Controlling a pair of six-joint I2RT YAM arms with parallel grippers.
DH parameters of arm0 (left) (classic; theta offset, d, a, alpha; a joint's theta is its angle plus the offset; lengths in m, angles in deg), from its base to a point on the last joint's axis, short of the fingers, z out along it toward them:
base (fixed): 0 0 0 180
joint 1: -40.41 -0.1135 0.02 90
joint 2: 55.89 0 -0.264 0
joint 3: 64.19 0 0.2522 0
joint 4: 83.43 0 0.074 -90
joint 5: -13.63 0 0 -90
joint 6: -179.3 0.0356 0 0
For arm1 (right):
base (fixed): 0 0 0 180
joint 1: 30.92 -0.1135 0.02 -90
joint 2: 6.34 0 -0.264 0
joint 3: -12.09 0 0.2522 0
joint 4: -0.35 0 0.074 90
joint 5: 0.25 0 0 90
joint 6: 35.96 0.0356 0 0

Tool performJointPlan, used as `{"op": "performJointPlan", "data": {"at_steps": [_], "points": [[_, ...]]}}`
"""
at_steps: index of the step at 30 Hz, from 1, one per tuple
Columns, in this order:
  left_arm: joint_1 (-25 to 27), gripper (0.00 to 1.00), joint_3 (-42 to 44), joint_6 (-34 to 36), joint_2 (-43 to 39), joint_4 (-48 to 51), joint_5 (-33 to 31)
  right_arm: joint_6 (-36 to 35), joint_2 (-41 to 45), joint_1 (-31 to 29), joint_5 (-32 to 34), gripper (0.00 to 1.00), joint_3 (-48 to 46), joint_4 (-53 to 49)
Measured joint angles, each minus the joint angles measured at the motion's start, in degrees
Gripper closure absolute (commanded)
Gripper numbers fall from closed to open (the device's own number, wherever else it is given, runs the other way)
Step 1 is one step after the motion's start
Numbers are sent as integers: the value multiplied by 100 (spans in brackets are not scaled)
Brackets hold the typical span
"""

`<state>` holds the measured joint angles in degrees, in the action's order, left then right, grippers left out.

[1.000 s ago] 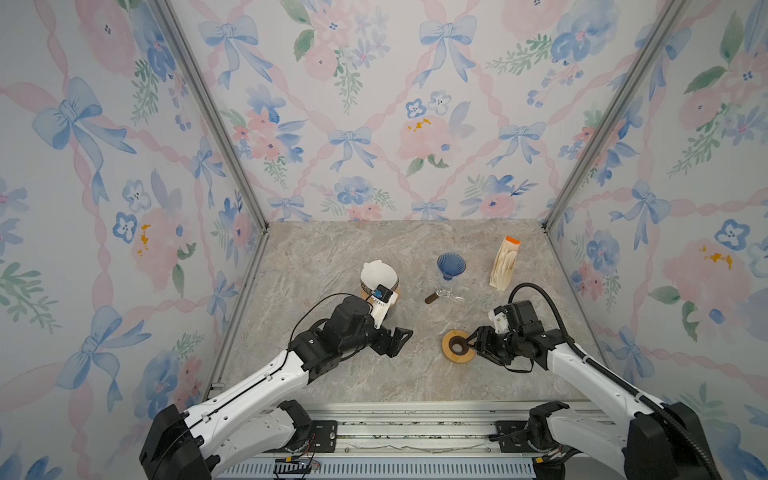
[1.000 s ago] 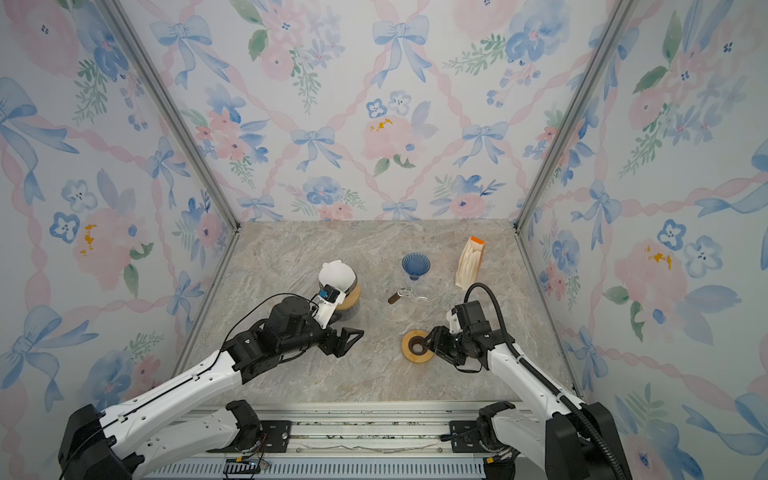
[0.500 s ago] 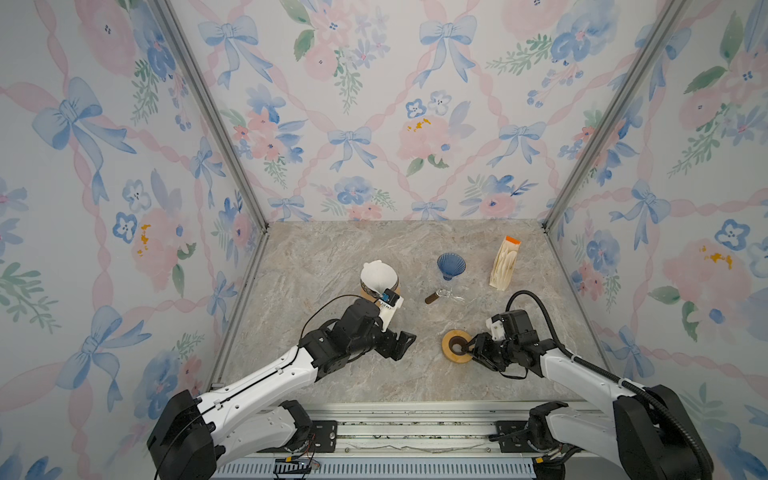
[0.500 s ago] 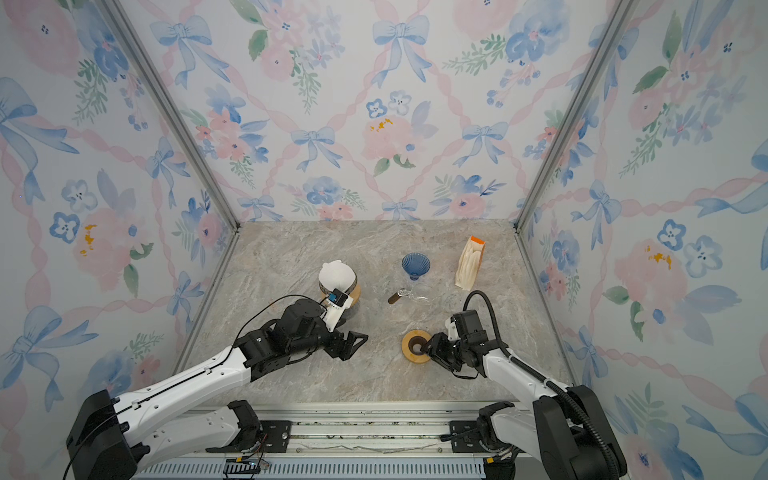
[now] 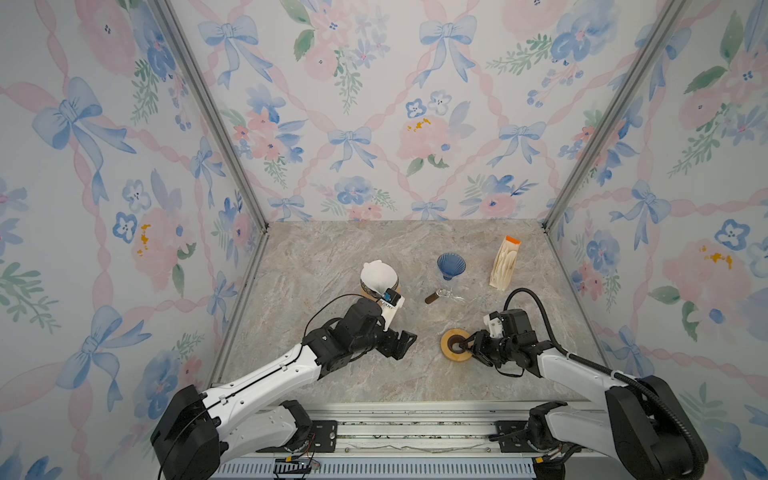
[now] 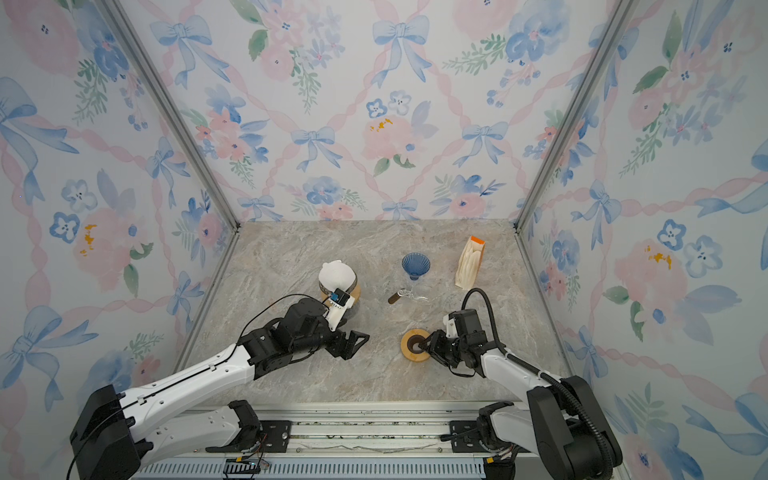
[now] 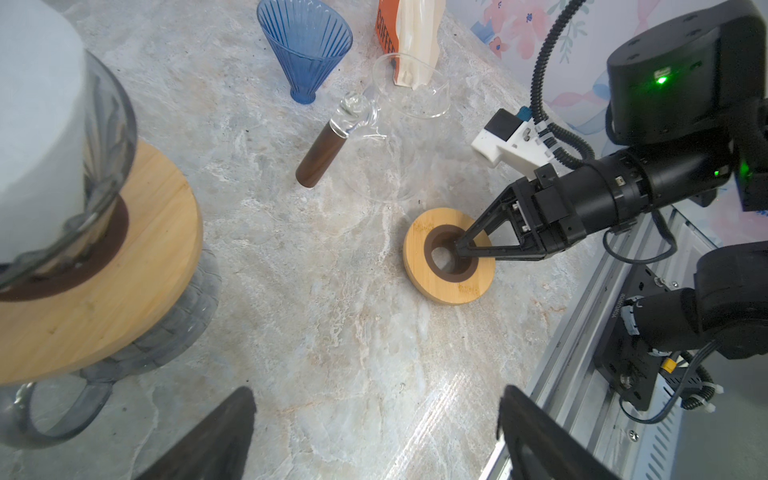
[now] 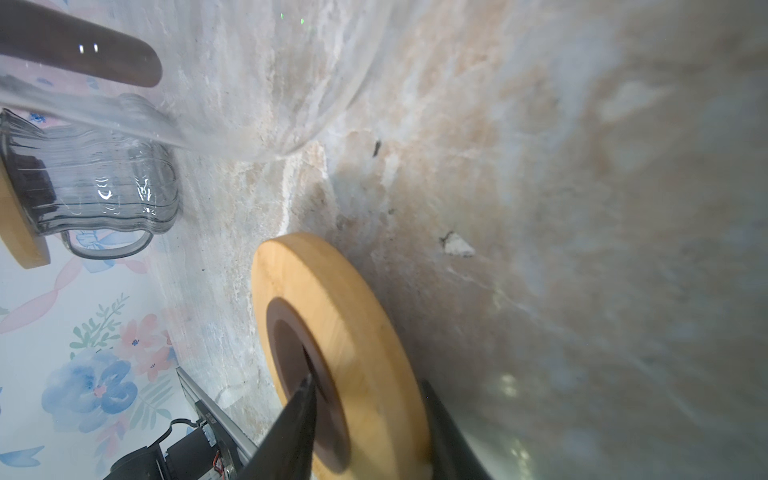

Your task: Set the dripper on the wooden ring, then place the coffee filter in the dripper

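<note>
The white coffee filter (image 5: pixel 377 275) (image 6: pixel 336 274) (image 7: pixel 37 104) sits in a smoky glass cone on a wooden collar atop a grey carafe (image 7: pixel 174 324) at mid-left. A blue ribbed dripper (image 5: pixel 451 266) (image 6: pixel 415 266) (image 7: pixel 305 45) stands empty at the back. A clear glass dripper with a dark wooden handle (image 5: pixel 444 296) (image 7: pixel 320 153) stands upright beside it. My right gripper (image 5: pixel 465 345) (image 6: pixel 424 345) (image 7: pixel 459 251) (image 8: pixel 365 380) is closing on a loose wooden ring (image 5: pixel 454 345) (image 8: pixel 361 324), one finger in its hole, one outside the rim. My left gripper (image 5: pixel 405 345) (image 6: pixel 357 343) (image 7: pixel 376 390) hovers open and empty, left of the ring.
A cream coffee bag with an orange top (image 5: pixel 505 264) (image 6: pixel 470 264) leans at the back right. The metal rail (image 5: pixel 415 428) runs along the marble table's front edge. Floral walls close in both sides and the back.
The right gripper's jaws have narrowed around the band of the wooden ring and edged slightly left. The left gripper has shifted a little toward the front and stays open.
</note>
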<state>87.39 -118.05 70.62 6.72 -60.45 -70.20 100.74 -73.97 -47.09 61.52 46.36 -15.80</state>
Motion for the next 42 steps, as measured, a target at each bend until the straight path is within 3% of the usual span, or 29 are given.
{"op": "performJointPlan", "data": {"at_steps": [20,29,35,42], "points": [[9,7,-367,2,330,-35,4,-387,31,4,-199,82,216,26],[11,7,-461,0,330,-35,4,-691,704,4,-44,89,334,-739],[33,7,-553,0,328,-20,4,-1141,1381,4,70,100,680,-1484],[92,7,-848,2,317,-20,0,-1591,1615,68,120,100,1508,-2168]]}}
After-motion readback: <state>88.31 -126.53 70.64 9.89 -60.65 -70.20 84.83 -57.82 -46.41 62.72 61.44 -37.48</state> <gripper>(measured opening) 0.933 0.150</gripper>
